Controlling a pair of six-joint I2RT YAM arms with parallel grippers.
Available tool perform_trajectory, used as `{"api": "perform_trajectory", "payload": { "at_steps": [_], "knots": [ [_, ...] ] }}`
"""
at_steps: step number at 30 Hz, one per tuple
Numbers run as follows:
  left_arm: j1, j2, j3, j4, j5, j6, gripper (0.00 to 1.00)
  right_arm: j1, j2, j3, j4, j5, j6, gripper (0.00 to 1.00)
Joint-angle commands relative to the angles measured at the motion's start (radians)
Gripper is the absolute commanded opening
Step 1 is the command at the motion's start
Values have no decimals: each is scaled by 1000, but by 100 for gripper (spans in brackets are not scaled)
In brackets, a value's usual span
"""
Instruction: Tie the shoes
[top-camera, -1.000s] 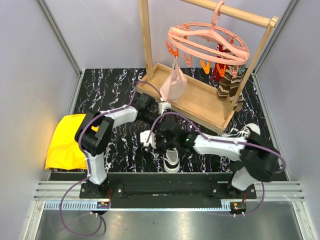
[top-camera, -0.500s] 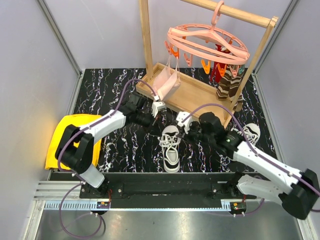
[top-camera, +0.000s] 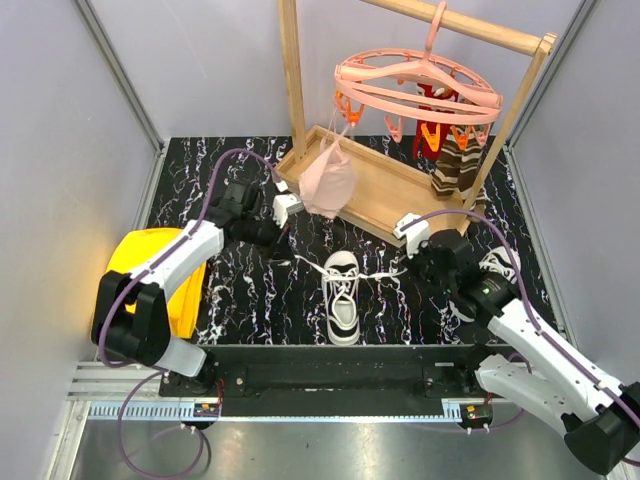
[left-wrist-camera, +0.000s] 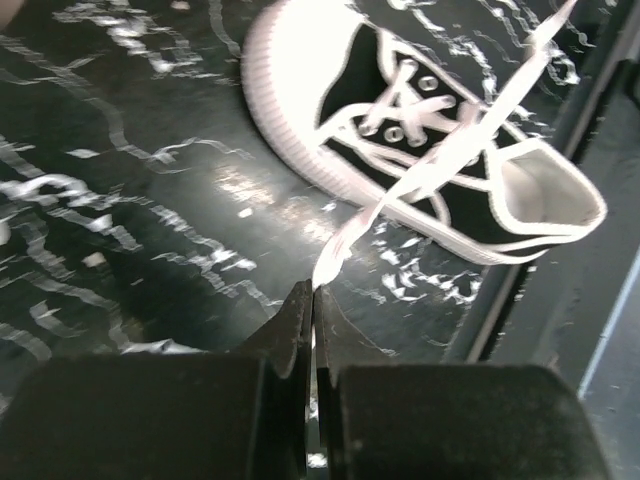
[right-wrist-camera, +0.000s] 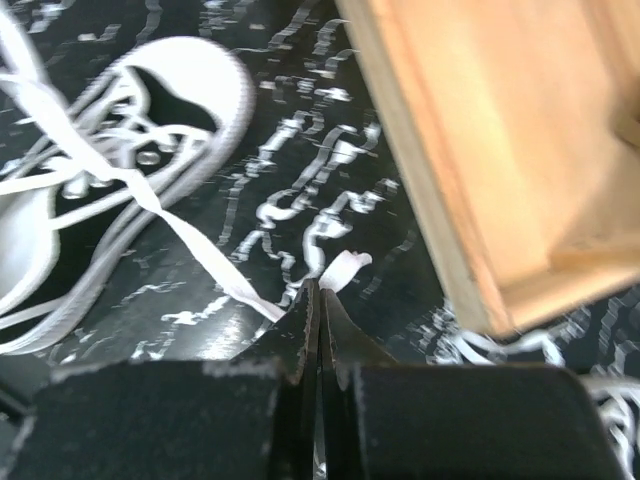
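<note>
One white shoe (top-camera: 343, 297) with black trim lies at the middle of the table, toe pointing away from the arms. Its two laces stretch out sideways. My left gripper (top-camera: 290, 248) is shut on the end of the left lace (left-wrist-camera: 440, 165), which runs tight from the tips (left-wrist-camera: 313, 292) to the shoe (left-wrist-camera: 300, 90). My right gripper (top-camera: 407, 268) is shut on the right lace (right-wrist-camera: 200, 255) close to its end, with the tips (right-wrist-camera: 318, 285) beside the shoe (right-wrist-camera: 215, 75). The second shoe (top-camera: 497, 263) lies at the right, half hidden behind my right arm.
A wooden rack base (top-camera: 390, 195) stands behind the shoe and close to my right gripper (right-wrist-camera: 480, 130). A pink clip hanger (top-camera: 415, 85) holds a pink cloth (top-camera: 327, 180) and brown striped socks (top-camera: 458, 165). A yellow cloth (top-camera: 135, 275) lies at the left edge.
Both arms have swung apart from over the shoe, the left one to the left and the right one to the right, drawing the laces out sideways. The pink cloth has swung.
</note>
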Motion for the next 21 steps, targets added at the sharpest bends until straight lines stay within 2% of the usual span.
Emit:
{"api": "perform_trajectory", "payload": {
  "at_steps": [1,5,17,19,20,21],
  "knots": [
    [28,-77,0,-12,-52,87,0,-34,-57,34,-40,152,9,0],
    [31,-97,2,-22,-72,113,0,-51,-85,23,-46,243,-62,0],
    [47,-172,-56,-96,-220,224,0,-86,-74,-84,-98,330,-329,0],
    [44,-186,-62,-96,-163,219,0,-106,-109,-92,-127,274,-357,0],
    [44,-184,-62,-95,-146,199,0,-110,-118,-61,-164,189,-361,0],
    [36,-178,-61,-92,-137,184,0,-112,-134,-43,-240,-14,-375,0]
  ]
}}
